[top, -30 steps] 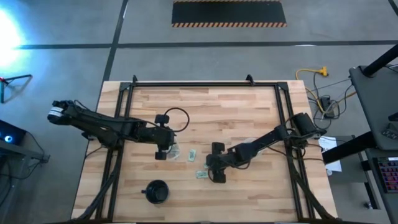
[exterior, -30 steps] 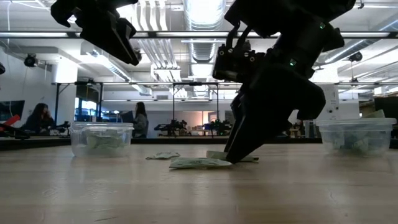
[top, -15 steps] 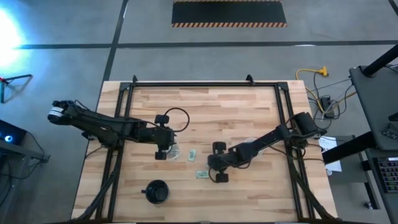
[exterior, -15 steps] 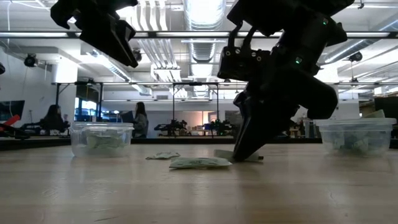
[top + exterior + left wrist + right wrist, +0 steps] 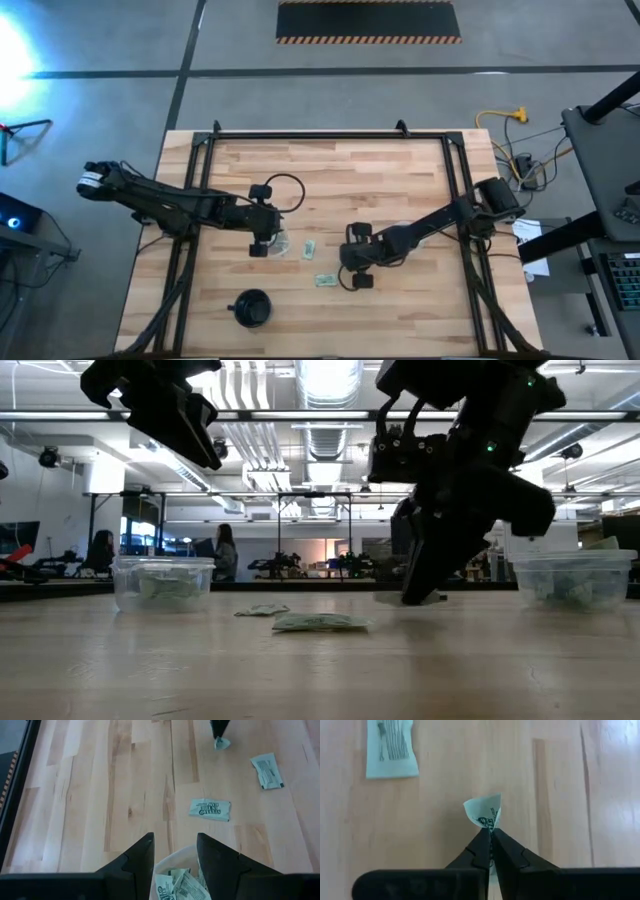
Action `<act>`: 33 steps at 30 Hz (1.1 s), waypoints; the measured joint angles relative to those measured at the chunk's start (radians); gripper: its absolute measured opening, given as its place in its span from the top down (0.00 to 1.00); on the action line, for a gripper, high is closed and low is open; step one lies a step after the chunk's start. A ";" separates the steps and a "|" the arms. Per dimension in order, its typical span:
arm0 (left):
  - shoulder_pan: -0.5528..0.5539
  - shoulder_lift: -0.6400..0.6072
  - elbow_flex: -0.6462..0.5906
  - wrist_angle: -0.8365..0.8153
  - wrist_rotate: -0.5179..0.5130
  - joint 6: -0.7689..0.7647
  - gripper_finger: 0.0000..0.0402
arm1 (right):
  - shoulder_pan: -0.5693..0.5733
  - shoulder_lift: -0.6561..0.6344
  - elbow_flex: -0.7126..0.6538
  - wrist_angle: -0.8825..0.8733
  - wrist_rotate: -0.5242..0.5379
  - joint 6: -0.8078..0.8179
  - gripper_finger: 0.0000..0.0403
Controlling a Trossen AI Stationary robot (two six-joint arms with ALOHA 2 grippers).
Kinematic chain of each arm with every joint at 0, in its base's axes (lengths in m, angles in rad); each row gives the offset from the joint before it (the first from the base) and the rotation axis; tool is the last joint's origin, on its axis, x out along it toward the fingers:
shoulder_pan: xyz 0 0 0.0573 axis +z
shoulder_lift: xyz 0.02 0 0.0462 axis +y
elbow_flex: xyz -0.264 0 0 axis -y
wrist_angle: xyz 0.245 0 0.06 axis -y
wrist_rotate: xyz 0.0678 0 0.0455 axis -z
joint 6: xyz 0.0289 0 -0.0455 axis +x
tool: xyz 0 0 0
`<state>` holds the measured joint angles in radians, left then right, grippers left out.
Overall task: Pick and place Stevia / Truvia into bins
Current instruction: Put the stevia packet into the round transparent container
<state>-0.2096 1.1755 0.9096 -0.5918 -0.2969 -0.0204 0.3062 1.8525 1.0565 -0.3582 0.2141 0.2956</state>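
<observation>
Pale green packet [image 5: 486, 811] sits pinched and crumpled in your right jaws [image 5: 487, 836], which are clamped tight on it just above the table [image 5: 380, 180]. Just beyond them lies a flat packet [image 5: 390, 747]. Your left jaws [image 5: 174, 851] hang part open, gripping nothing, directly over a clear cup [image 5: 180, 879] holding packets; past them lies another packet [image 5: 210, 809], and farther off one more [image 5: 268, 770].

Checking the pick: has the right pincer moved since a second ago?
Yes. The right pincer, shut on a packet, has lifted and shifted right, away from the loose packet on the table.
</observation>
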 joint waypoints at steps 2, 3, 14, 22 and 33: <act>0.000 0.000 0.000 0.000 0.000 0.000 0.67 | 0.001 -0.025 0.000 -0.037 0.018 0.016 0.98; 0.000 0.000 0.000 0.001 0.000 0.000 0.67 | 0.001 -0.038 0.000 -0.049 0.028 0.024 0.98; 0.000 0.000 0.000 0.001 0.000 0.000 0.67 | 0.018 -0.231 -0.005 -0.378 0.088 0.185 0.98; 0.000 0.000 0.000 0.001 0.000 0.000 0.67 | 0.041 -0.369 -0.056 -0.594 0.106 0.380 0.98; 0.000 0.000 -0.001 0.008 0.000 0.000 0.67 | 0.050 -0.447 -0.199 -0.631 0.095 0.527 0.98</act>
<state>-0.2096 1.1755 0.9089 -0.5835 -0.2966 -0.0200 0.3561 1.4059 0.8575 -0.9891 0.3086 0.8222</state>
